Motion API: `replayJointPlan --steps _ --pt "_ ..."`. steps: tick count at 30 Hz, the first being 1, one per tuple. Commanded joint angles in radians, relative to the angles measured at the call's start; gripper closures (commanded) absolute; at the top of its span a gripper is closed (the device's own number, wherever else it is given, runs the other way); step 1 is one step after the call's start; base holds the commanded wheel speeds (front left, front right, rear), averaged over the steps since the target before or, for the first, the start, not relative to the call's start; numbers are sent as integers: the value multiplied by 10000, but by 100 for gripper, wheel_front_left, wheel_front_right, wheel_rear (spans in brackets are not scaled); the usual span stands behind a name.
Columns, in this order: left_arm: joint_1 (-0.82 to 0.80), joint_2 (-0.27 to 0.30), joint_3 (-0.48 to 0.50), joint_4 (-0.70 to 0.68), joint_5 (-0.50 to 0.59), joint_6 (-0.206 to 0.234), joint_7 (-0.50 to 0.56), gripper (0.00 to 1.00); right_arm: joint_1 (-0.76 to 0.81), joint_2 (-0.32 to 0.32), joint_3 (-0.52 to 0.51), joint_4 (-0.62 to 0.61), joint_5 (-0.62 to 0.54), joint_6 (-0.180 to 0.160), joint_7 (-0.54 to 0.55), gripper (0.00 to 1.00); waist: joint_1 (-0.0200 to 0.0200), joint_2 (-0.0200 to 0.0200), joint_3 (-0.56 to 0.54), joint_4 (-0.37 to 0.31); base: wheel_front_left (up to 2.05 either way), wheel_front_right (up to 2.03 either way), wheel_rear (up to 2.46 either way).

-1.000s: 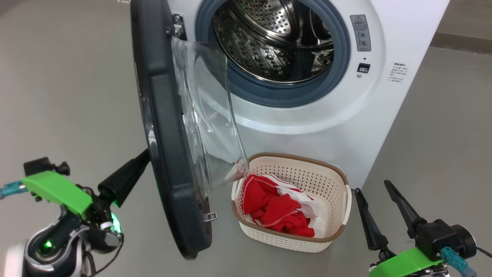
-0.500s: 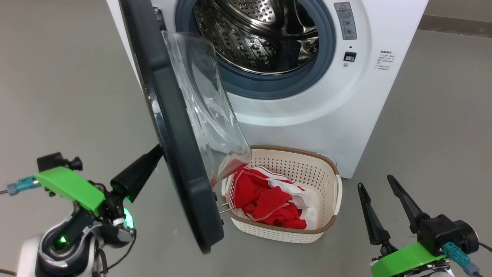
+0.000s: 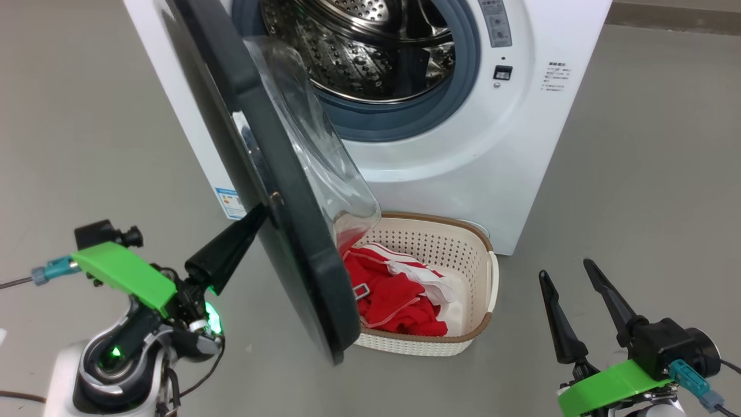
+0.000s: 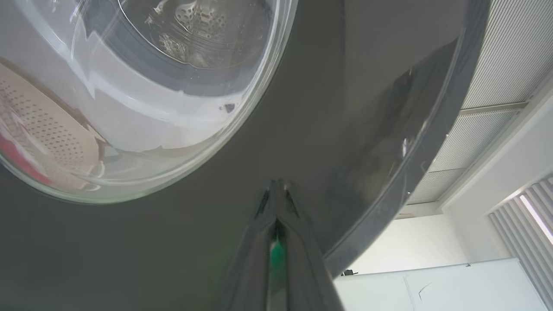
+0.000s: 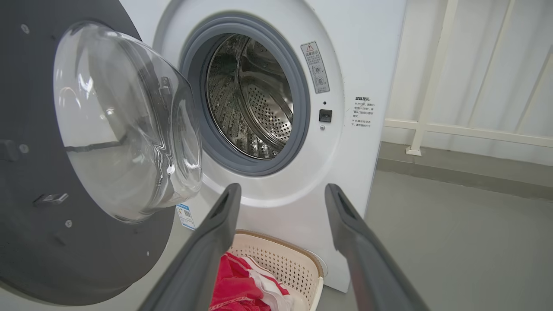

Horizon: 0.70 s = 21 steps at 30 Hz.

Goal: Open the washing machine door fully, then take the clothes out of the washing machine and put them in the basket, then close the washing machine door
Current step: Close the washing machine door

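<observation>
Closed left end effector (image 3: pixel 261 212) — touching door (image 3: pixel 272 156)

The washing machine door (image 3: pixel 278 220) has a glossy black rim around smooth clear glass, the drum (image 3: pixel 359 52) is shiny perforated metal, the basket (image 3: pixel 440 249) matt plastic, the clothes (image 3: pixel 393 301) soft cloth.

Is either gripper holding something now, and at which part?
Nothing is held. The left gripper, shut, presses its tips against the washing machine door; the right gripper is open and empty.

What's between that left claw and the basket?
The washing machine door stands between the left gripper and the basket, seen in the head view.
</observation>
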Motion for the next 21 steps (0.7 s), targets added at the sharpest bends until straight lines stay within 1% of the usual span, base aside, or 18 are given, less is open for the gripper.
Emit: replayJointPlan --steps 1,10,18,21 --pt "-460 124 103 -253 -97 -216 -33 100 -520 -102 236 -263 14 35 -63 0 0 0 91 -137 0 0 0" --pt "-752 124 -151 -48 -258 -346 -388 100 -589 -102 289 -225 69 35 -63 0 0 0 221 -651 0 0 0" --pt "-969 124 -355 148 -380 -538 -616 100 -646 -102 286 -213 84 35 -63 0 0 0 291 -1084 0 0 0" --pt "-1103 124 -430 224 -431 -640 -815 100 -671 -102 287 -202 77 35 -63 0 0 0 340 -1349 0 0 0"
